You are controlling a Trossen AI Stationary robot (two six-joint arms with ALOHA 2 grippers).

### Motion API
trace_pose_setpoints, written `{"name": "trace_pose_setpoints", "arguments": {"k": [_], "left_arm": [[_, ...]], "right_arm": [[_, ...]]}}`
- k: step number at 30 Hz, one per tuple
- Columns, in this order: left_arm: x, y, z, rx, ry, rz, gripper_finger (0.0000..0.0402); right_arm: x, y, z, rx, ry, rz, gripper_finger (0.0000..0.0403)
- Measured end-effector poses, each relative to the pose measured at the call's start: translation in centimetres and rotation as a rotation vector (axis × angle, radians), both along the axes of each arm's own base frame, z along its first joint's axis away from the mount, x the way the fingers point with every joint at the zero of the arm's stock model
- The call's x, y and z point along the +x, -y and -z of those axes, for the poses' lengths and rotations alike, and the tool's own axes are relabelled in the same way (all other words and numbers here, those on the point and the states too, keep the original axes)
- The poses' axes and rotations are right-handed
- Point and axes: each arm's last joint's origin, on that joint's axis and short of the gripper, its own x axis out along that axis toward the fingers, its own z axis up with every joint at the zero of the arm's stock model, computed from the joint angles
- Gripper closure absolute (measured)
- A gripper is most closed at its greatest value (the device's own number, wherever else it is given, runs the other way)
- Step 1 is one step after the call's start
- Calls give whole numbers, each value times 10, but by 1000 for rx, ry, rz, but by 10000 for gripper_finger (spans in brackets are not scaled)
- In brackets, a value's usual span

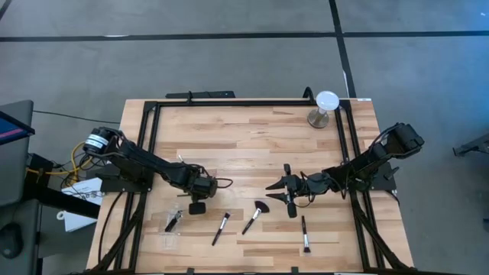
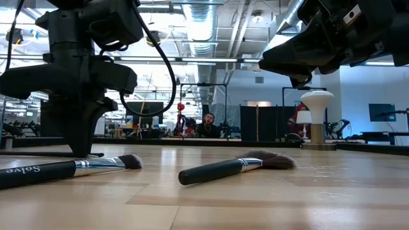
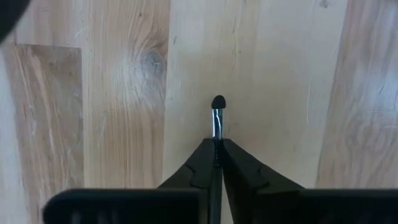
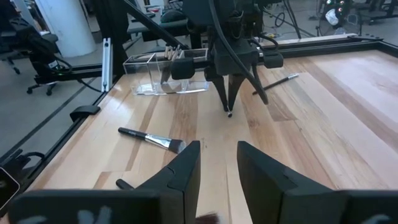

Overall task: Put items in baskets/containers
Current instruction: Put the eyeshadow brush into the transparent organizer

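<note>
A brush (image 3: 217, 118) is pinched between the left fingers (image 3: 216, 163), lying flat on the worktop (image 3: 280, 74), so next comes carrying it to the tray (image 4: 163, 74).

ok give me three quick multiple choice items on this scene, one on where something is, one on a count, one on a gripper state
1. Where does the clear tray sit?
A. by the left arm
B. by the white disc
C. under the right arm

2. How many brushes lie loose on the table in the high view?
A. one
B. three
C. six

3. What is the left gripper doing?
A. open over bare wood
B. shut on a small brush
C. holding the tray

Answers:
1 A, it shows beside the left arm.
2 B, brushes at.
3 B, the fingers meet on its shaft.
</note>
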Motion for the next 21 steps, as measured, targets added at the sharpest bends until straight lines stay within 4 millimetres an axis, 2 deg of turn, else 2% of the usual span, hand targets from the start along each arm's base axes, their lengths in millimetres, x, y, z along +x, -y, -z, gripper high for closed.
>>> {"name": "trace_pose_setpoints", "arguments": {"k": [6, 15, 21], "left_arm": [[-5, -2, -18, -8, 65, 11, 388], [-16, -4, -65, -36, 271, 79, 386], [-31, -11, -98, -14, 438, 51, 387]], "right_arm": [[0, 0, 1, -4, -10, 0, 305], [0, 0, 1, -5, -14, 0, 305], [0, 0, 1, -5, -14, 0, 305]]}}
